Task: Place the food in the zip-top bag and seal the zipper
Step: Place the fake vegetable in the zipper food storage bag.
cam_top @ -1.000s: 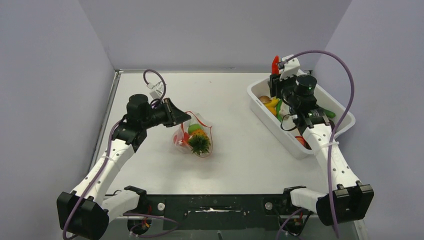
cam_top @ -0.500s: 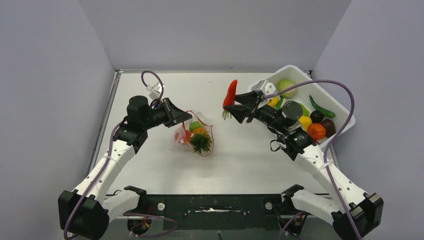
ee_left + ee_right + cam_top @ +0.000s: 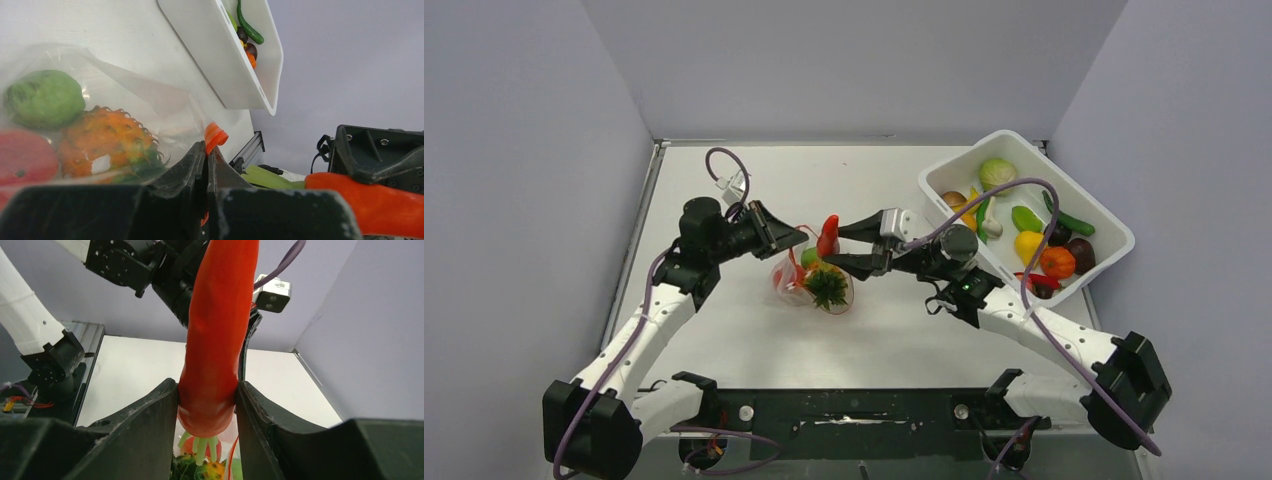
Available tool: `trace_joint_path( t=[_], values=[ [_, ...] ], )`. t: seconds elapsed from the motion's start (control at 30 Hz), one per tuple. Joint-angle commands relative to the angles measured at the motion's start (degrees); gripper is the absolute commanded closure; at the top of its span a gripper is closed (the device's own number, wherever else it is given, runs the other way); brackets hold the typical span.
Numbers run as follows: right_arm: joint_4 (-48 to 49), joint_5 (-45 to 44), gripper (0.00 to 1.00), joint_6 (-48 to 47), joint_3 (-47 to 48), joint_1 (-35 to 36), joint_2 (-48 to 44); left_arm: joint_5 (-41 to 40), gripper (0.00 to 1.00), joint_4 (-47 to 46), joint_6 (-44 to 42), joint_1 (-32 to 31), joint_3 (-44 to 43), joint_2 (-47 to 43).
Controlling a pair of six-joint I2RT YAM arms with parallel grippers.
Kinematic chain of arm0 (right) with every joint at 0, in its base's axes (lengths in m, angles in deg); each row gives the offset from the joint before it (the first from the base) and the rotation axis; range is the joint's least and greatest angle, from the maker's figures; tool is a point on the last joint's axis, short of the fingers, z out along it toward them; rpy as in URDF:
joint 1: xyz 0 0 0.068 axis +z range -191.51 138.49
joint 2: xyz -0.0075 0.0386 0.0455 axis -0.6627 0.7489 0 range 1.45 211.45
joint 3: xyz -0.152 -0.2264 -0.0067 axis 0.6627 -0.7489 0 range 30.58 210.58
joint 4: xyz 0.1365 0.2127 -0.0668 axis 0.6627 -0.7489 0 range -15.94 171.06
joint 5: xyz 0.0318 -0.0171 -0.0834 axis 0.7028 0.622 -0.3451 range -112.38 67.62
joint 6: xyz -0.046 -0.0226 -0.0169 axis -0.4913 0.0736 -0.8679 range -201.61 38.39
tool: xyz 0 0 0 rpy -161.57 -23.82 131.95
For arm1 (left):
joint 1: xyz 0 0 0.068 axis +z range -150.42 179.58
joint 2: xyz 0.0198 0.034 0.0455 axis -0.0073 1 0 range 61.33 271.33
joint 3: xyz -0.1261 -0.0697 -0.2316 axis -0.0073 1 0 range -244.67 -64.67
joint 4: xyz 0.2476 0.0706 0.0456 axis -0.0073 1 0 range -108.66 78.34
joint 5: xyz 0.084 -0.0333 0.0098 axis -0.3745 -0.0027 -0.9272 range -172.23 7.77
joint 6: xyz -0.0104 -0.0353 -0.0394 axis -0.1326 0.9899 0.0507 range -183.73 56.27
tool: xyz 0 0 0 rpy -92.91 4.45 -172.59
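Now your right claw (image 3: 206,396) grasps the glossy red toy carrot (image 3: 220,315) above the clear thin plastic zip-top bag (image 3: 812,285), which lies mid-desk (image 3: 724,330). Your left claw (image 3: 206,150) is clenched on its red-orange zipper strip (image 3: 215,136).

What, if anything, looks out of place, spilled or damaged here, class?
Nothing stands out. The left end effector pinches the bag by its zipper, the right end effector holds the carrot over the bag, and other food sits in the tub.

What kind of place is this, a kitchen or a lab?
Probably a robot lab cell, not a kitchen: two arms bolted to a white table, plain grey walls, toy food in a tub.
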Motion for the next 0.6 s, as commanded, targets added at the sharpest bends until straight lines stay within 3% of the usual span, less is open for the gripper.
trace_joint_path(
  t=[0.0,0.57],
  values=[
    [10.1,3.5,0.78,-6.9,-1.1,1.3,2.8,0.8,1.00,-4.3,0.3,0.7,-1.2,-2.0],
    [4.2,6.1,0.76,-21.7,1.7,1.6,12.2,2.7,1.00,-3.1,0.4,1.0,-2.1,-3.1]
  ],
)
